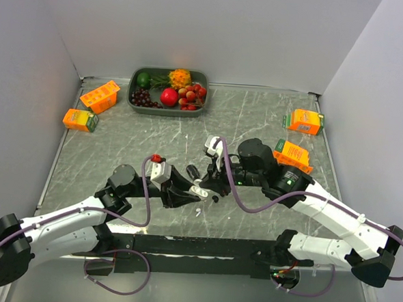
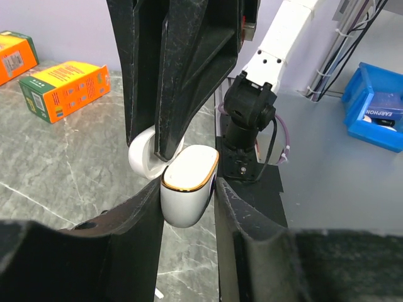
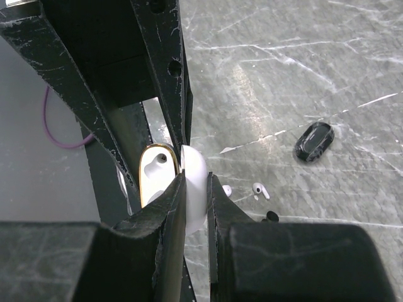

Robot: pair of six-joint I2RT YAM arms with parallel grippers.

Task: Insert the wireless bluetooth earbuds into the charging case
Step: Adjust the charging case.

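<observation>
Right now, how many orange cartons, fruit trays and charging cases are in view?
orange cartons: 4
fruit tray: 1
charging cases: 2
Total: 7

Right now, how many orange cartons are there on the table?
4 orange cartons. Two on the left: one beside the fruit tray, one nearer the arms. Two on the right: one by the far corner, one next to the right arm. The arms may hide more.
</observation>
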